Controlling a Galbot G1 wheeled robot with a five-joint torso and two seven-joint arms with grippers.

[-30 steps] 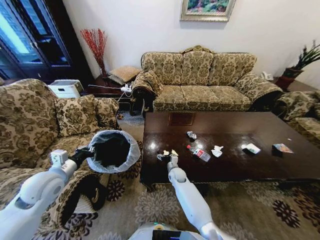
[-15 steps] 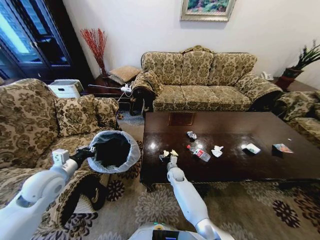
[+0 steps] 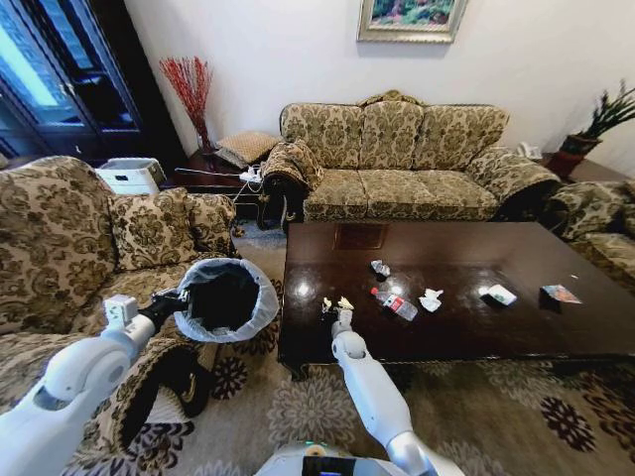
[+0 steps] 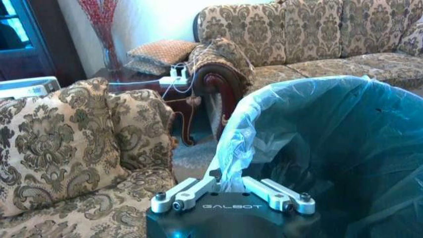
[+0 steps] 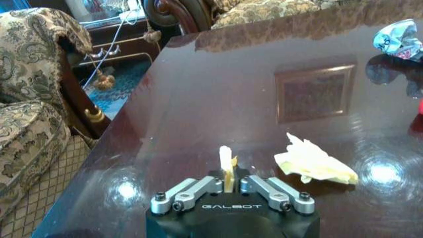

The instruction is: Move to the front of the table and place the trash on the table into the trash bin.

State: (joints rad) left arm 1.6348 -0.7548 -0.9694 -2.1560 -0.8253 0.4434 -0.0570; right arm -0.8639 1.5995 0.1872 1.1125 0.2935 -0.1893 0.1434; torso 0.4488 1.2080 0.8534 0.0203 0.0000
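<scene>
My right gripper (image 3: pixel 334 309) (image 5: pixel 227 181) is over the near left part of the dark wooden table (image 3: pixel 466 248) (image 5: pixel 218 84), shut on a thin yellowish scrap (image 5: pixel 225 159) that stands up between its fingers. A second crumpled yellowish scrap (image 3: pixel 346 302) (image 5: pixel 313 162) lies on the table just beside it. Farther along lie a clear bottle with a red label (image 3: pixel 396 302), a white tissue (image 3: pixel 432 297) and a crumpled wrapper (image 3: pixel 380 268) (image 5: pixel 397 39). My left gripper (image 3: pixel 171 300) (image 4: pixel 228 187) is shut on the bag-lined rim of the trash bin (image 3: pixel 226 297) (image 4: pixel 343 144), held off the table's left end.
Two more small packets (image 3: pixel 501 294) (image 3: pixel 561 294) lie toward the table's right end. A patterned armchair (image 3: pixel 60 248) is close on the left under the bin, a sofa (image 3: pixel 397 159) stands behind the table, another seat (image 3: pixel 600 223) at the right. Patterned carpet lies in front.
The right gripper has come down slightly and closed on the thin scrap between its fingers. The left arm and the bin have stayed where they were.
</scene>
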